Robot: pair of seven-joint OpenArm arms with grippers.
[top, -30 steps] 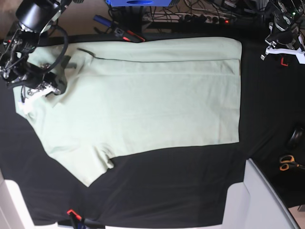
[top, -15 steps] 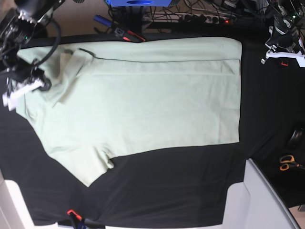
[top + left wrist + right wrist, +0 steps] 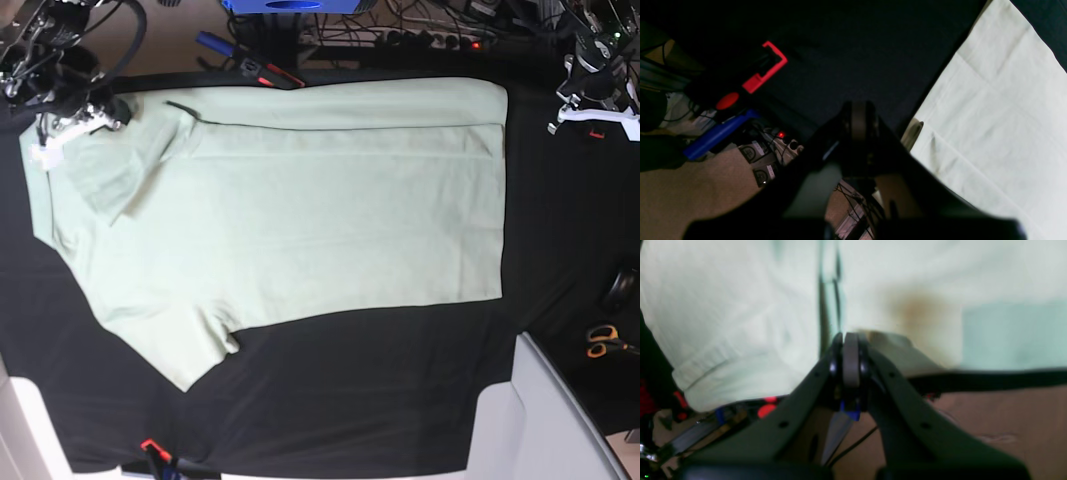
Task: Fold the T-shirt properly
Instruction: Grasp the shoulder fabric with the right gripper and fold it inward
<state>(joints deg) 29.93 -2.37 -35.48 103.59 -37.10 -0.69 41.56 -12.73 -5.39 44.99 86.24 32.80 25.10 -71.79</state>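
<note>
The pale mint-green T-shirt lies spread flat on the black tablecloth, with its far edge folded over in a strip. Its collar end is at the left and its hem at the right. My right gripper is at the shirt's far left corner, beside a sleeve lying folded over. In the blurred right wrist view its jaws are pressed together, with a fold of shirt rising to the tips. My left gripper hangs shut and empty over bare black cloth beyond the hem's far corner. It also shows in the left wrist view, with the shirt to its right.
Orange-handled scissors and a black round object lie at the right edge. A grey-white box stands at the front right. Red clamps grip the cloth's edges. Cables and a power strip run behind the table.
My right gripper has moved from the shirt's left shoulder out to the left, then to the far left corner. The shirt's left part lies as before. The left arm barely moved.
</note>
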